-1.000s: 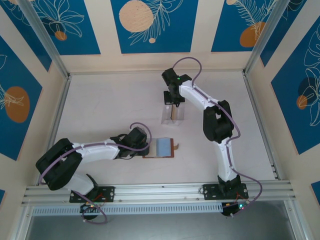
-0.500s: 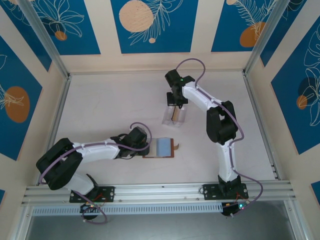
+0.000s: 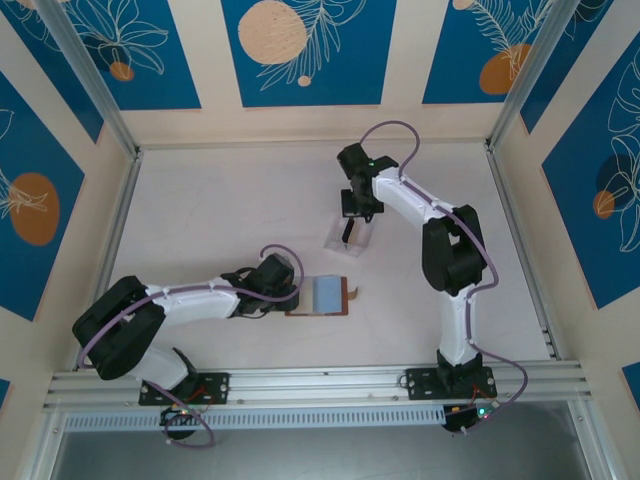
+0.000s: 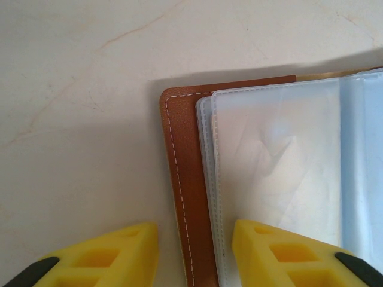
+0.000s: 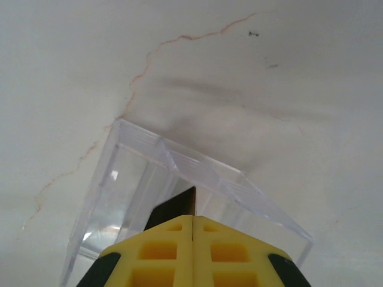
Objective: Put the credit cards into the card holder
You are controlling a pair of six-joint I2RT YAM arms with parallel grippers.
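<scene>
A pale, off-white surface with faint reddish hairline veins fills the floor of the cell. Cream walls carrying blue panels printed with white leaves and orange discs enclose it on three sides. Slanted aluminium posts stand at the back corners, and a ribbed metal rail runs along the near edge.

The card holder lies flat and open on the surface. At its left edge sits the left tool, low, with its yellow fingers spread apart. One finger is over the bare surface just left of the holder. The other is over the holder's sleeves, and the brown border lies between them, so the tool is open and clamps nothing.

The holder's cover is tan-brown leather with pale stitching and a rounded corner. Stacked on it are translucent, bluish-white plastic sleeves. A small brown tab sticks out of its right side.

Beyond the holder and slightly to its right stands a clear plastic slotted stand, well apart from it. The right tool points down into this stand with its fingers pressed together. A thin, dark credit card shows right at their tips inside the stand. Whether the tool actually pinches it cannot be told.
</scene>
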